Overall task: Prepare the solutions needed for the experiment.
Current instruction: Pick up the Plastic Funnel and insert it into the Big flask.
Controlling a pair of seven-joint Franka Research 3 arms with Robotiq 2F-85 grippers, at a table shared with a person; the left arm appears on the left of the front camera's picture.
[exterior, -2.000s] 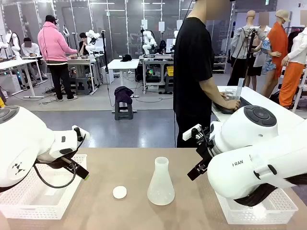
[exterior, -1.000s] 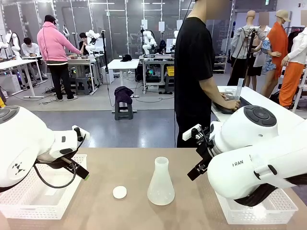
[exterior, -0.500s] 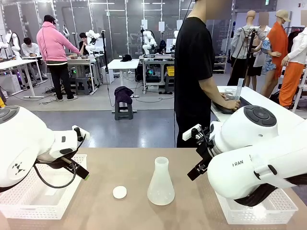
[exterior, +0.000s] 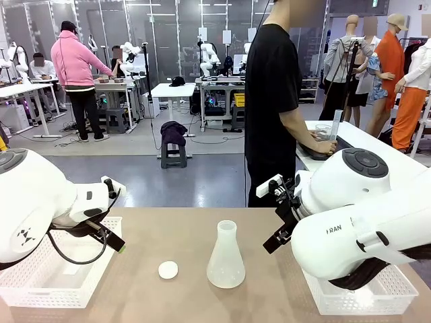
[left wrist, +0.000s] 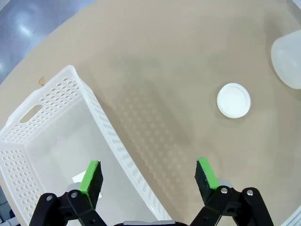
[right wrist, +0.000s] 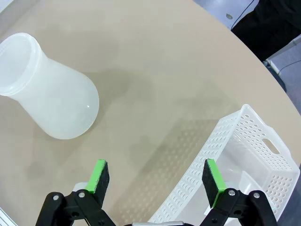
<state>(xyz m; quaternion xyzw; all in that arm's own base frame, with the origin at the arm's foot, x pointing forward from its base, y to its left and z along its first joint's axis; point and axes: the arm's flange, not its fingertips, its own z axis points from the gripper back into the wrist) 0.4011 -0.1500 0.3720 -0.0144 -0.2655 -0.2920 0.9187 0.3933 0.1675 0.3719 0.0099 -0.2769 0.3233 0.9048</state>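
A frosted translucent conical flask [exterior: 225, 257] stands upright at the table's middle, its mouth uncovered; it appears too in the right wrist view [right wrist: 47, 94] and at the edge of the left wrist view [left wrist: 288, 56]. I cannot tell if any liquid lies inside. A small round white cap [exterior: 168, 270] lies flat to its left [left wrist: 233, 100]. My left gripper [left wrist: 148, 179] hovers open over the rim of the left basket, holding nothing. My right gripper [right wrist: 157, 181] hangs open above bare table, between the flask and the right basket.
A white perforated basket [exterior: 47, 269] sits at the table's left [left wrist: 56, 141], another [exterior: 367, 296] at the right [right wrist: 244, 155]. A person in black [exterior: 276, 101] stands beyond the far edge, turned toward a side table with a tall clear cylinder [exterior: 336, 124].
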